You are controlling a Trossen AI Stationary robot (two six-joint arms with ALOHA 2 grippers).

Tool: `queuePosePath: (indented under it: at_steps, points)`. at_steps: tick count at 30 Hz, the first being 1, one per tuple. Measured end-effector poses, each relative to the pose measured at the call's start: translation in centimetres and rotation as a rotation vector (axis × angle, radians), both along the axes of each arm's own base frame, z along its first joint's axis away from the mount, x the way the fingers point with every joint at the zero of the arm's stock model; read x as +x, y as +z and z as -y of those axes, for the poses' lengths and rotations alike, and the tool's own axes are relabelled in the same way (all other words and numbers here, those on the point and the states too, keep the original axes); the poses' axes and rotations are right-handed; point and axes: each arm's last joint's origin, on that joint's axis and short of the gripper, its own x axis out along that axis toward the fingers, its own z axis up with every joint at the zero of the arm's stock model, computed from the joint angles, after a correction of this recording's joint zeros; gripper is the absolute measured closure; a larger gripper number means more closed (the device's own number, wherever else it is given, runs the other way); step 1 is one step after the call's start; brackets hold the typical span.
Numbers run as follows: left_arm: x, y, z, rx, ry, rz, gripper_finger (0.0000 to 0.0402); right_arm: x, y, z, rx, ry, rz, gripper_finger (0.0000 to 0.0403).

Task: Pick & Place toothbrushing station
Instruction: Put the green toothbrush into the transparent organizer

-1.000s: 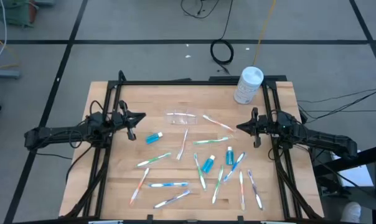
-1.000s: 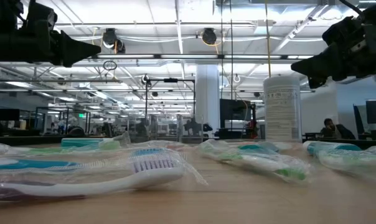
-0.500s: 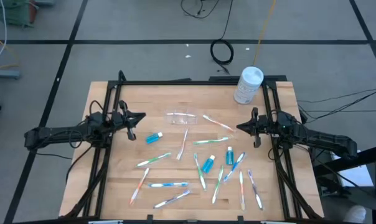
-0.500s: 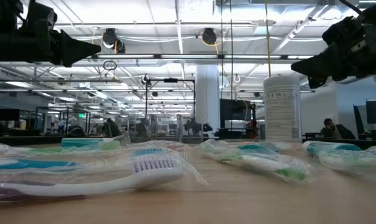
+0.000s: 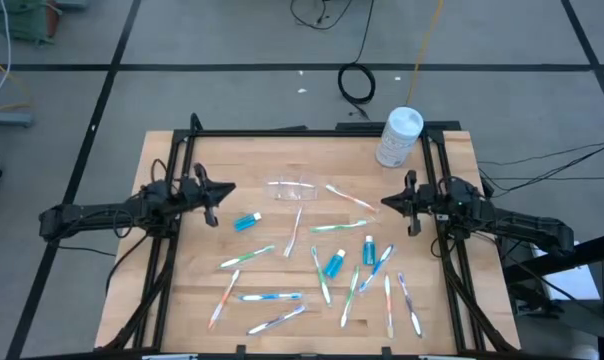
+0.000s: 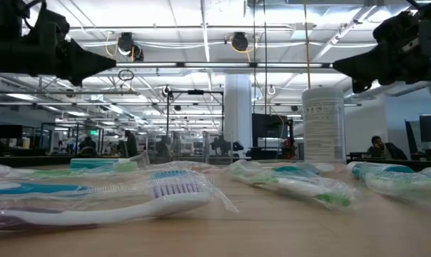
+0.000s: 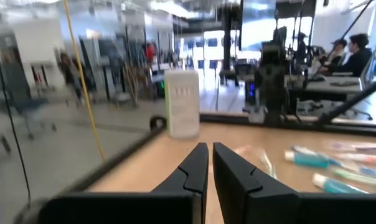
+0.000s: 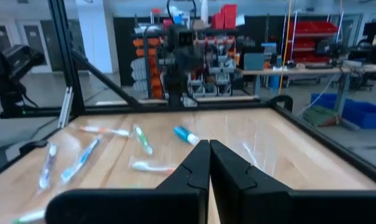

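A clear plastic item lies on the wooden table point(image 5: 272, 150), toward the far middle. Several slim toothbrushes, one of them white and green point(image 5: 247, 258), lie scattered flat across the near half. Three blue bottles point(image 5: 247, 221) point(image 5: 334, 263) point(image 5: 368, 250) lie among them. My left gripper point(image 5: 229, 187) hangs shut above the table's left side, pointing level toward the clear item. My right gripper point(image 5: 384, 204) hangs shut above the right side, pointing back toward it. Both stand clear of every object.
A white cylindrical canister point(image 5: 399, 137) stands upright at the far right corner. Black frame rails point(image 5: 172, 230) run along the table's left, right and far edges. Cables lie on the floor beyond the far edge. People sit at desks in the room behind.
In the low view my left gripper's tip has dipped a little and my right gripper's tip has risen a little. Both hands stay in place, and nothing on the table has moved.
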Motion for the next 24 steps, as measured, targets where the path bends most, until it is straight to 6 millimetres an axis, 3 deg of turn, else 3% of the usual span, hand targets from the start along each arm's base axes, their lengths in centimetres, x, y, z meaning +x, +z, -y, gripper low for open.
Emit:
queuePosePath:
  at_steps: [7,12,15,24]
  points:
    - [0.1,-0.1,0.3,-0.011,-0.112,-0.008,0.0371,-0.1,0.9,0.0,-0.188,-0.026,0.089,0.0399]
    - [0.2,0.5,0.5,-0.008,-0.170,0.011,0.0371,-0.5,2.6,0.2,-0.350,-0.169,0.245,0.0399]
    - [0.4,1.2,0.7,-0.030,-0.202,0.010,0.0370,-0.8,3.5,0.2,-0.320,-0.218,0.337,0.0399]
    - [2.7,5.3,1.1,0.099,-0.249,-0.051,0.0370,-0.3,4.7,-0.1,-0.348,-0.073,0.491,0.0372]
